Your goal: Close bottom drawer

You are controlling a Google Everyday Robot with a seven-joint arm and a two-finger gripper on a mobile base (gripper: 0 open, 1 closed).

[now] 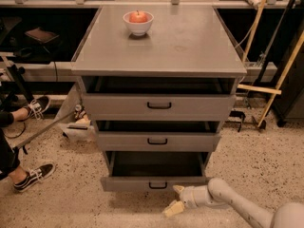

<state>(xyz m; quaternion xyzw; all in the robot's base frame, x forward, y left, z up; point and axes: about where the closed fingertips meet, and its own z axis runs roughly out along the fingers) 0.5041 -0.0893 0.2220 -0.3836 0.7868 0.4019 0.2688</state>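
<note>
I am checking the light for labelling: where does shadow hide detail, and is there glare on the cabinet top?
Camera view: the bottom drawer is in shadow inside, its floor hardly readable; the cabinet top shows a soft pale sheen, no hard glare; the open pincer, low, right of that drawer's handle, is well lit.

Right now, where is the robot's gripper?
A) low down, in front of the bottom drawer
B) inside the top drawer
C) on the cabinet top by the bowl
A: the gripper is near the floor, in front of the bottom drawer and right of its black handle, outside the open tray.
</note>
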